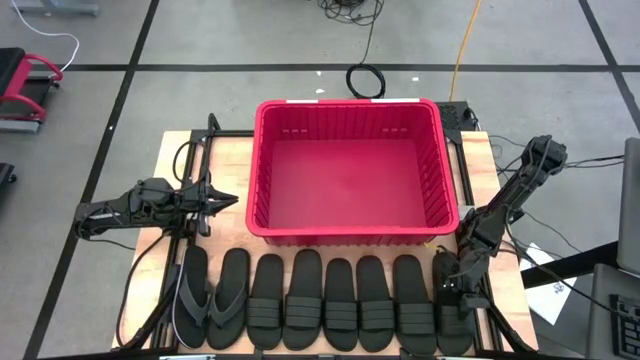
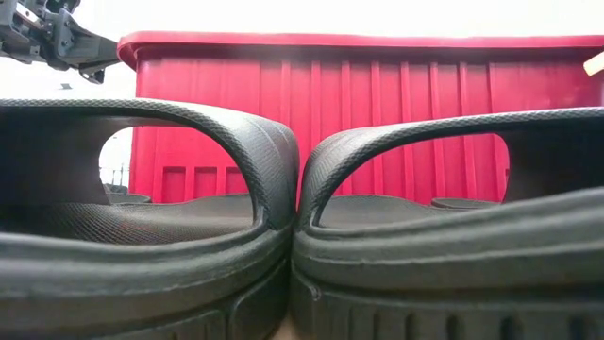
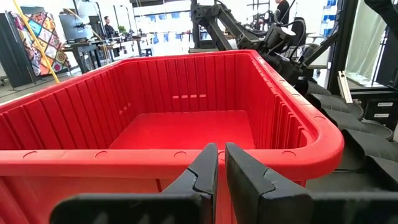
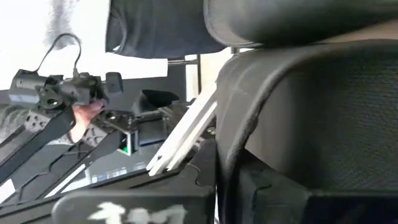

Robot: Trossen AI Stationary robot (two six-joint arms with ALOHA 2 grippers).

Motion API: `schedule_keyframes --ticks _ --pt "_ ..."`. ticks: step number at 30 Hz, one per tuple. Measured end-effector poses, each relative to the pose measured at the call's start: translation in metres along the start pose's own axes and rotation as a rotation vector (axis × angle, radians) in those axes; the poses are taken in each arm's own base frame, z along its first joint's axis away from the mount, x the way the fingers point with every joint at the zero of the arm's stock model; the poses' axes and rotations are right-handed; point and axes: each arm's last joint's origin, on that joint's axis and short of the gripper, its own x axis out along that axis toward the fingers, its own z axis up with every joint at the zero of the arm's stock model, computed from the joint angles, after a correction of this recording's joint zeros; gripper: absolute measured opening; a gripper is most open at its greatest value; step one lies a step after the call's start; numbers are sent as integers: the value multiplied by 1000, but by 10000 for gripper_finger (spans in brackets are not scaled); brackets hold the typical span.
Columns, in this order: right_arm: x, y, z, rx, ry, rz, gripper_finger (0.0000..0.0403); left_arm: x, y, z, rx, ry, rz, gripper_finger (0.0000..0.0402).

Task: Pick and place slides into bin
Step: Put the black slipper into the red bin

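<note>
Eight black slides lie in a row on their soles along the table's near edge: two flip-flops [image 1: 210, 298] at the left and six banded slides [image 1: 340, 303]. The red bin [image 1: 350, 170] stands behind them, nothing in it. My right gripper [image 1: 452, 283] is down on the rightmost slide [image 1: 452, 310], shut on its band. My left gripper [image 1: 228, 201] hovers shut and holds nothing left of the bin, pointing at the bin's left wall [image 3: 155, 155]. In the low view two slides [image 2: 142, 236] fill the foreground. My right gripper has the edge of the rightmost slide's ribbed band [image 4: 227, 146] between its two fingers, which come slanting down from the table's far right. One finger [image 4: 273, 190] seems to lie on the band's other side. The slide stays in the row on the table.
The bin's thick rim [image 3: 186, 155] stands higher than the slides. Dark frame rails and cables run along the table's left [image 1: 190, 150] and right [image 1: 470, 130] sides. A person's hand holding a device [image 4: 81, 115] shows beyond the table. Bare wood lies left of the bin.
</note>
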Motion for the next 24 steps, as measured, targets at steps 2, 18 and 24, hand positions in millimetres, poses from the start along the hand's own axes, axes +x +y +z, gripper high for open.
schedule_keyframes --ticks 2,18,24 --pt "0 4 0 -5 14 12 7 0 0 0 0 0 0 37" --pt "-15 20 -6 13 34 111 4 0 0 0 -4 -1 0 37" --pt "-21 34 -5 -12 24 202 3 0 0 0 -4 -1 0 37"
